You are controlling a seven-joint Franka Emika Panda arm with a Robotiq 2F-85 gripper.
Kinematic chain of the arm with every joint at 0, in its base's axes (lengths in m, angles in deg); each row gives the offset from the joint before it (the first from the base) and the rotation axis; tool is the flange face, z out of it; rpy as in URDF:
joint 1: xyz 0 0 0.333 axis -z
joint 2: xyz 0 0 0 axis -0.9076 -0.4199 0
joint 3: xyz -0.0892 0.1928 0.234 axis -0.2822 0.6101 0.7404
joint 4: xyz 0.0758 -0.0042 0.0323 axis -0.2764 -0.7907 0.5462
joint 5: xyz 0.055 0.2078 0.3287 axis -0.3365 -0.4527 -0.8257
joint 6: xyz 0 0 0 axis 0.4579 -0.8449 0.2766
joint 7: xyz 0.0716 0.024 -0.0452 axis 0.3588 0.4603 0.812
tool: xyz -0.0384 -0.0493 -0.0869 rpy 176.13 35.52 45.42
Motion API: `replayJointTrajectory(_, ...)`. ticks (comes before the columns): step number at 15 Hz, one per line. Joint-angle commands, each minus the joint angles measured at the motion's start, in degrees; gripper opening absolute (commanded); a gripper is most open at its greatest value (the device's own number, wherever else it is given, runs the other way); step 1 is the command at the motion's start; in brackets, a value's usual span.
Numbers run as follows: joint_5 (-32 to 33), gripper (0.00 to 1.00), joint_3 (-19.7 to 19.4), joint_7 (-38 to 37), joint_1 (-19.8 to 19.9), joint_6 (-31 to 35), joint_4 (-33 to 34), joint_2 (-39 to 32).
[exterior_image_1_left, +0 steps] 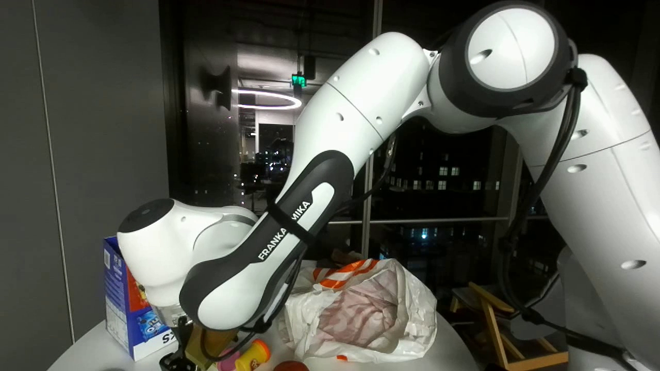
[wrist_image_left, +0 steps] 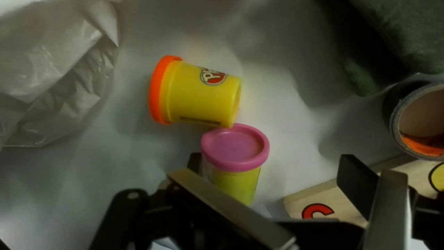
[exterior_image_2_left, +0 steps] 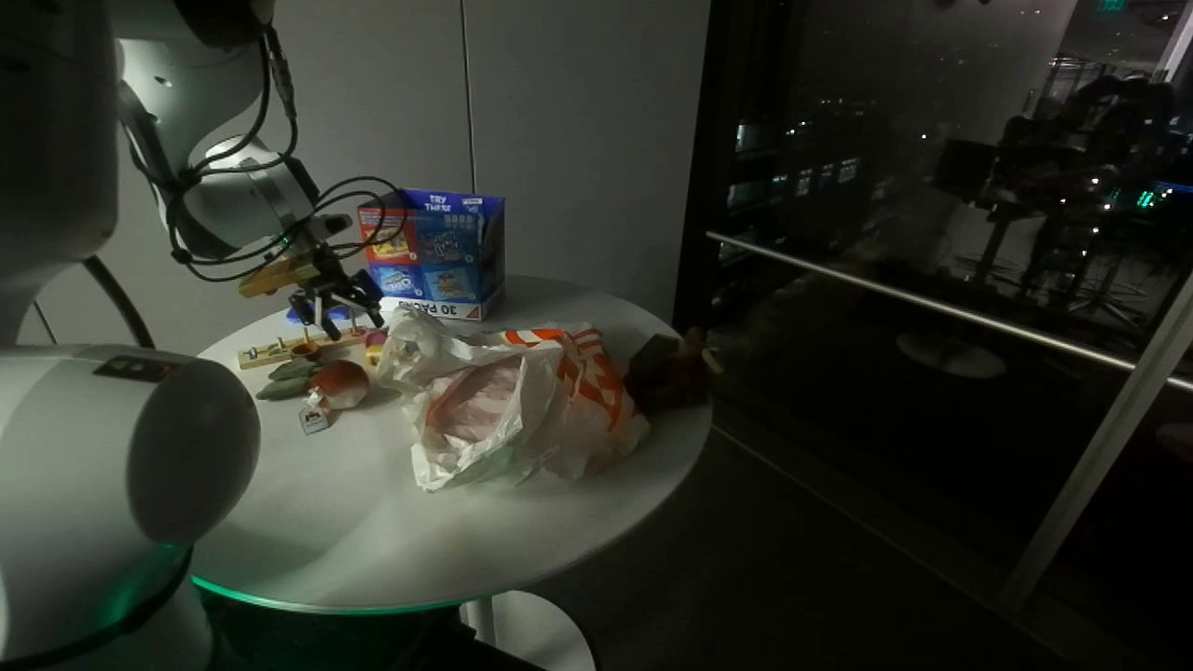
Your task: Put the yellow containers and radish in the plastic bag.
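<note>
A yellow container with an orange lid [wrist_image_left: 197,93] lies on its side in the wrist view; it also shows in an exterior view [exterior_image_1_left: 252,355]. A yellow container with a pink lid [wrist_image_left: 236,149] stands upright, touching or close to it. My gripper [wrist_image_left: 272,165] is open and empty; its left finger overlaps the pink-lidded container's lower part, contact unclear. The gripper also shows low over the table in an exterior view [exterior_image_2_left: 354,321]. The red-and-white radish [exterior_image_2_left: 342,384] with green leaves lies nearby. The white plastic bag [exterior_image_2_left: 522,401] lies with its mouth open; its edge shows in the wrist view [wrist_image_left: 52,69].
A blue snack box [exterior_image_2_left: 433,252] stands at the back of the round table [exterior_image_2_left: 373,559]. A wooden board with letters [wrist_image_left: 322,205] lies under the right finger. A tape roll [wrist_image_left: 419,121] is beside the board. A small tagged item [exterior_image_2_left: 314,419] lies by the radish.
</note>
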Motion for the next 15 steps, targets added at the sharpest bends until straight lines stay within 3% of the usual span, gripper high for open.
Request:
replayJointTrajectory(1, 0.28, 1.0, -0.86, -2.91, -1.55, -2.07, 1.53, -0.31)
replayJointTrajectory(3, -0.36, 1.0, -0.47, -2.9, -1.35, -1.78, 1.53, -0.41)
replayJointTrajectory(4, -0.51, 0.75, -0.27, -2.59, -1.19, -1.16, 1.34, -0.35)
replayJointTrajectory(5, 0.15, 0.73, -0.43, -2.61, -1.31, -0.87, 1.24, -0.29)
replayJointTrajectory(8, 2.03, 0.49, -1.05, -3.4, -1.99, -1.39, 1.19, -0.13)
replayJointTrajectory(9, 1.78, 0.86, -0.64, -3.33, -1.78, -0.52, 0.83, 0.19)
replayJointTrajectory(10, 0.5, 0.63, -0.28, -1.97, -0.96, -0.7, 0.32, -0.01)
replayJointTrajectory(11, 0.53, 0.63, -0.27, -1.99, -1.03, -0.66, 0.34, -0.01)
replayJointTrajectory(14, 0.57, 0.85, -0.24, -2.0, -1.17, -0.66, 0.34, -0.01)
replayJointTrajectory(15, 0.58, 0.87, -0.24, -2.0, -1.19, -0.66, 0.34, -0.01)
